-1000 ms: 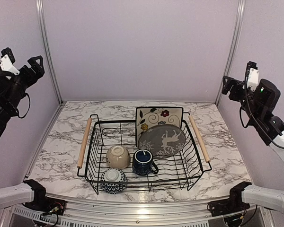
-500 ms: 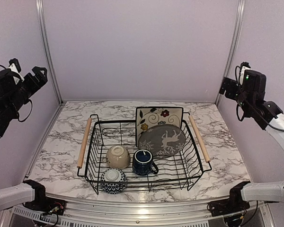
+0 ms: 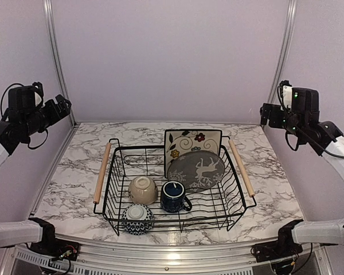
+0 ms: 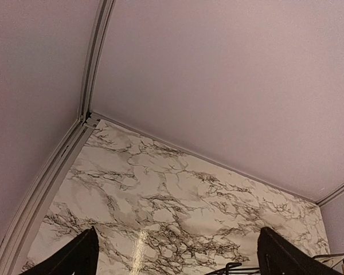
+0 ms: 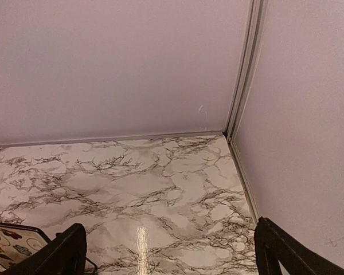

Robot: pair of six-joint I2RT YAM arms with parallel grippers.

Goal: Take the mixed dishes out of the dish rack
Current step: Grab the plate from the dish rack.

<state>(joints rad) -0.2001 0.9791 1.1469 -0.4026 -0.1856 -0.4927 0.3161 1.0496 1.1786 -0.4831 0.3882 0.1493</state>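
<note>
One dish rack (image 3: 143, 148) at mid-bench (image 3: 74, 172) holds five dishes: two plates leaning at rear right, the square cream floral plate (image 3: 192, 140) behind the round grey plate (image 3: 196, 169); two bowls at front left, the beige bowl (image 3: 143, 189) and the small patterned bowl (image 3: 137, 219); and one dark blue mug (image 3: 174, 196) at centre. The left end effector (image 4: 175, 255) and right end effector (image 5: 172, 255) hover high, fingers spread, empty.

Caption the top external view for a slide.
Left gripper and right gripper open, raised; wire dish rack holds floral plate, deer plate, beige bowl, patterned bowl, blue mug.
</note>
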